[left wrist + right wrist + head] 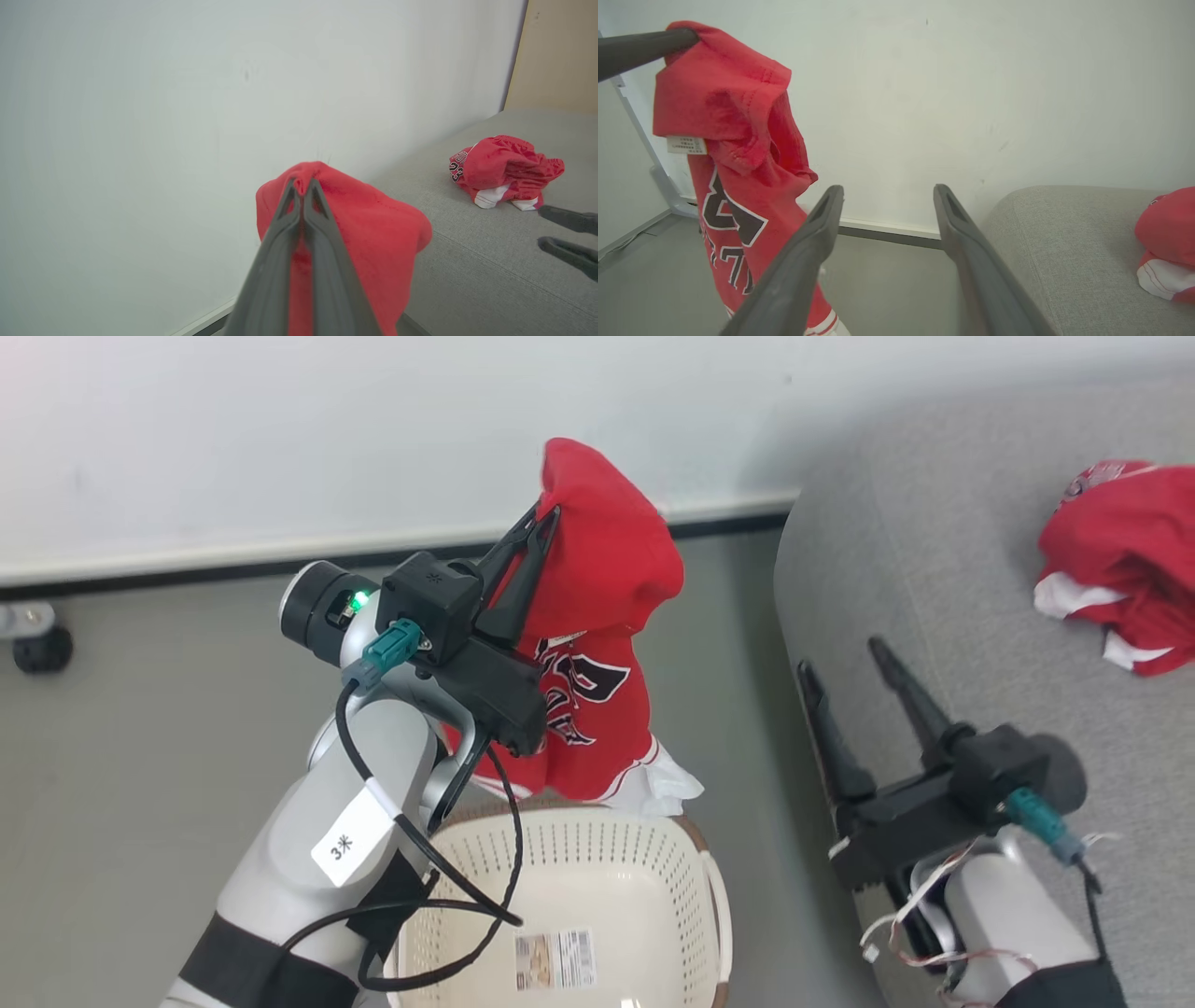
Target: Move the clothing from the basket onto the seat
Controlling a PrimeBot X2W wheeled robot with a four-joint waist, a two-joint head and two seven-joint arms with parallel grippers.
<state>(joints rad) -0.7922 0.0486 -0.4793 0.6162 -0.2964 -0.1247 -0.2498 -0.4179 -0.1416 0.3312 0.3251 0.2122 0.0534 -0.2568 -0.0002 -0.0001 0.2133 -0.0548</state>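
Left gripper (549, 513) tight on red jersey (607, 579) over basket (597, 868) (right gripper (840, 653) splayed, empty).

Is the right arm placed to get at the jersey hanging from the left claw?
Probably yes. The right claw is open and empty by the sofa edge, and only open air lies between it and the jersey, which hangs from the shut left claw.
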